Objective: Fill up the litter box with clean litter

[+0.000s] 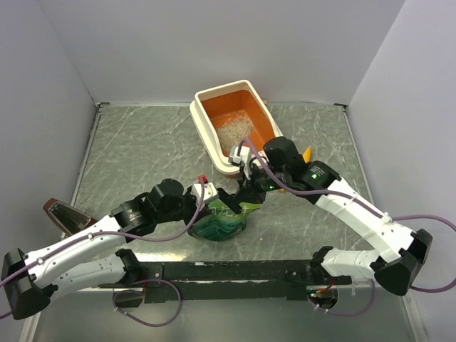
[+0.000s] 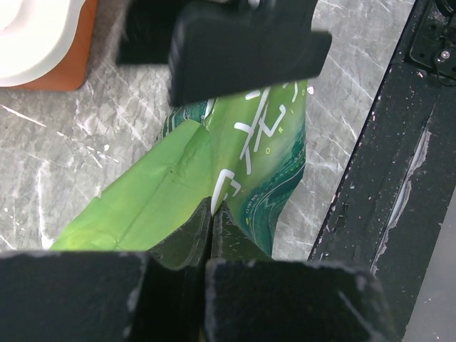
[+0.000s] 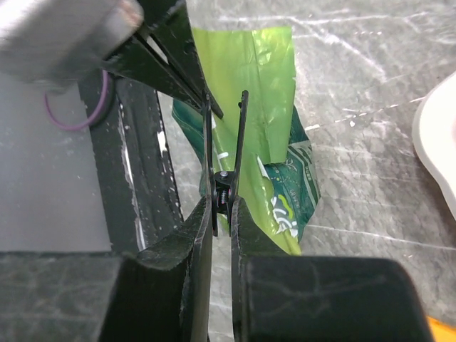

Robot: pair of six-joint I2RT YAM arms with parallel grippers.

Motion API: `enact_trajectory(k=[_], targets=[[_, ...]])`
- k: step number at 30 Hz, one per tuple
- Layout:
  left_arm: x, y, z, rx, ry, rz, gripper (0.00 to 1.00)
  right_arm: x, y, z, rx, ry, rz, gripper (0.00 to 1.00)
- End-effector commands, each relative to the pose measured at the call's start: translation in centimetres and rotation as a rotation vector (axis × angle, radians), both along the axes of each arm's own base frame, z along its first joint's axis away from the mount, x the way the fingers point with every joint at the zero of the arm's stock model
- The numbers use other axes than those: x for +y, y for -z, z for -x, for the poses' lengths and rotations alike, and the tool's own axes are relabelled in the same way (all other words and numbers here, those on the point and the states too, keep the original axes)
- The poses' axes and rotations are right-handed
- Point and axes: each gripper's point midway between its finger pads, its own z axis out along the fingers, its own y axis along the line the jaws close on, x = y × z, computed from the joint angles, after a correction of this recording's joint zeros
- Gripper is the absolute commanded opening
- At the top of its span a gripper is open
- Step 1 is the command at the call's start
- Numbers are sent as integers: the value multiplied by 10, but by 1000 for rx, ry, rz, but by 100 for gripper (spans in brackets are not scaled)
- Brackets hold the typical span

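Observation:
The litter box (image 1: pixel 203 122), orange inside with a cream rim, stands at the back centre. A thin pale patch of clean litter (image 1: pixel 235 132) lies in it. A green bag (image 1: pixel 224 222) stands in front of it, between my grippers. My left gripper (image 2: pixel 211 210) is shut on a fold of the green bag (image 2: pixel 178 185); it also shows in the top view (image 1: pixel 217 201). My right gripper (image 3: pixel 222 203) is shut on the handles of a black spring clip (image 3: pixel 225 142), whose far ends stand apart at the bag's upper edge (image 3: pixel 267 78). It sits over the bag in the top view (image 1: pixel 249 192).
An orange-yellow scoop (image 1: pixel 306 152) lies right of the box, behind my right arm. A dark brown object (image 1: pixel 64 212) lies at the far left. The black base rail (image 1: pixel 228 272) runs along the near edge, close to the bag. The box corner (image 2: pixel 35 43) is near the left gripper.

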Motion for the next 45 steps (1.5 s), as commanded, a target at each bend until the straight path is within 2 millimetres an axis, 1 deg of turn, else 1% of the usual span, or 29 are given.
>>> enact_trajectory(k=[1,7,10,13,17,23,29,38,45], targets=[[1,-8,-3,-20,-29,32,1,9,-12,-5,-96,-61,-10,0],[0,-8,-1,-15,-26,37,1,15,-7,-7,-128,-96,18,0],[-1,-10,1,-13,-14,49,1,16,-15,-9,-159,-96,9,0],[-1,-13,2,-18,-14,56,1,18,-23,-6,-187,-116,-10,0],[-1,-13,4,-20,-9,61,1,17,-30,-7,-215,-119,-12,0],[-3,-14,5,-18,-3,62,1,18,-34,-4,-252,-149,-26,0],[-3,-13,5,-15,-2,60,1,19,-30,-6,-278,-172,-21,0],[-3,-10,6,-7,0,52,1,22,-37,-5,-314,-201,-38,0],[-4,-11,6,-5,6,52,1,23,-39,-5,-320,-203,-35,0]])
